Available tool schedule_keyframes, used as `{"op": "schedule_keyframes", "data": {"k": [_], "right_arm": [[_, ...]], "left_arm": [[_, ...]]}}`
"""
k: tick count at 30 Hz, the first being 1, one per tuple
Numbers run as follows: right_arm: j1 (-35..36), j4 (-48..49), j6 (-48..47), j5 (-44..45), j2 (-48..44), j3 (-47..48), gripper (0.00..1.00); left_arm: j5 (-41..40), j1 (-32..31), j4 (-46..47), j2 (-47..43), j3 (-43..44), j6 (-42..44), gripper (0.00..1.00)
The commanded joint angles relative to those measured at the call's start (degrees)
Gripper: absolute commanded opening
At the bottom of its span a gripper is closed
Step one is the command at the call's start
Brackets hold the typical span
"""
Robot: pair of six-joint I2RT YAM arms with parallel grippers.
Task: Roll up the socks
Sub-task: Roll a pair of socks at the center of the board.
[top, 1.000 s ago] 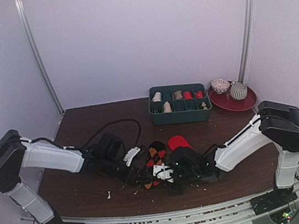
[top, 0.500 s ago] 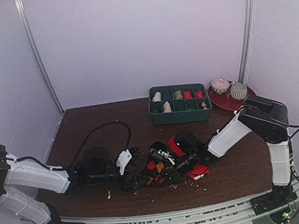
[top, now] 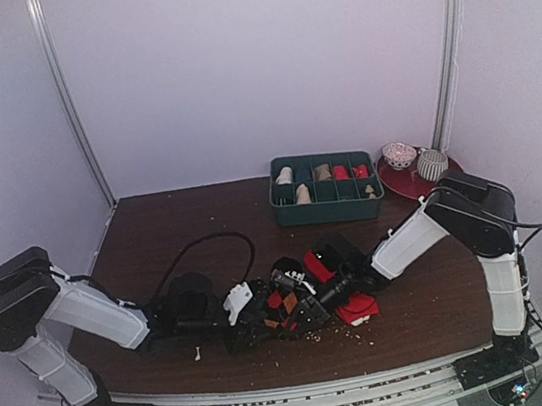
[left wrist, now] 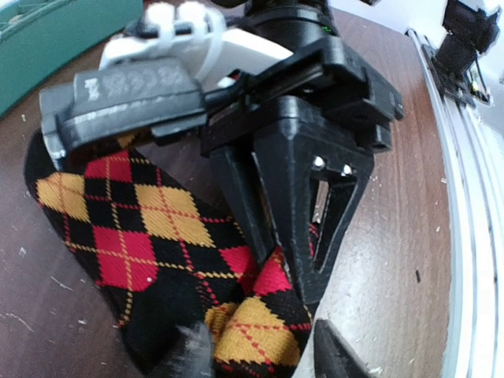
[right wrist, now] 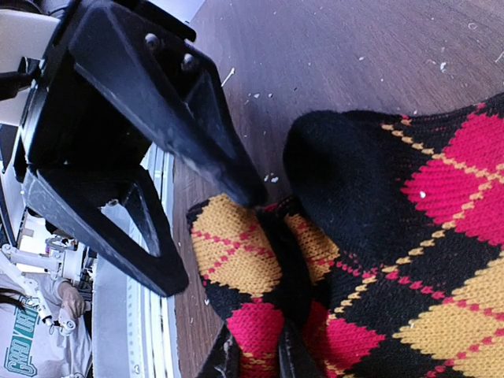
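Observation:
The black argyle sock [left wrist: 150, 228] lies on the brown table near the front edge, with one end folded over. My right gripper [right wrist: 258, 356] is shut on a fold of it [right wrist: 268, 331], and shows in the top view [top: 304, 307] between the arms. My left gripper [left wrist: 260, 354] straddles the folded end of that sock. Its fingers stand apart, and one stands just off the fabric's edge. From above, the left gripper [top: 263, 319] meets the right one over the sock [top: 283, 302]. The red sock [top: 360, 309] lies under the right wrist, partly hidden.
A green compartment tray [top: 328, 213] with small rolled bundles stands at the back. A red plate [top: 420, 187] holding a bowl and a cup is at the back right. A black cable [top: 206, 240] loops over the table's left. Crumbs lie near the front edge [top: 291, 347].
Over the last second the right arm has swung back, so its wrist now lies over the red sock. The left arm's shoulder has shifted. Both grippers stay at the argyle sock.

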Motion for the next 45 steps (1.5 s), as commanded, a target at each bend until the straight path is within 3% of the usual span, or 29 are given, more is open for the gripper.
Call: {"op": "schedule_keyframes", "data": {"k": [1, 5, 9, 13, 17, 19, 23, 25, 30, 33, 45], "right_arm": [[0.3, -17.0, -0.1, 6.0, 5.5, -3.8, 0.13], [0.3, -17.5, -0.6, 6.1, 5.6, -3.4, 0.13], [0.4, -18.5, -1.5, 6.6, 5.5, -2.8, 0.15], [0.4, -19.4, -2.9, 7.0, 4.5, -1.9, 0.23], [0.3, -18.6, -5.5, 9.6, -1.3, -2.3, 0.35], [0.3, -15.2, -6.0, 11.3, -6.2, -3.6, 0.44], [0.7, -4.8, -7.2, 17.2, -17.2, -10.1, 0.48], [2.3, -0.7, -12.2, 22.9, -22.6, -14.2, 0.56], [14.3, 1.0, -31.7, 45.5, -31.4, -19.6, 0.59], [19.2, 5.5, -37.7, 55.0, -32.0, -21.5, 0.61], [19.9, 4.9, -44.7, 57.1, -23.0, -16.6, 0.61]], "left_arm": [[3.4, 0.1, 2.1, 2.4, 2.2, 0.3, 0.33], [4.6, 0.1, 2.7, 3.7, 2.4, -0.6, 0.28], [5.3, 0.1, 0.8, 6.2, 3.9, -1.0, 0.01], [4.0, 0.1, -2.7, 8.5, 5.4, -4.2, 0.0], [0.3, 0.4, -14.2, 10.5, 9.1, -9.5, 0.0], [-0.6, 0.8, -19.4, 11.4, 10.3, -13.2, 0.0], [3.3, 3.0, -24.6, 12.4, 10.5, -19.9, 0.0], [5.0, 3.4, -26.3, 12.6, 10.7, -21.6, 0.0], [6.1, 3.9, -32.4, 12.9, 13.2, -22.4, 0.0], [6.4, 4.2, -34.3, 13.5, 14.2, -22.4, 0.0], [6.5, 4.4, -35.5, 13.6, 14.5, -21.8, 0.0]]}}
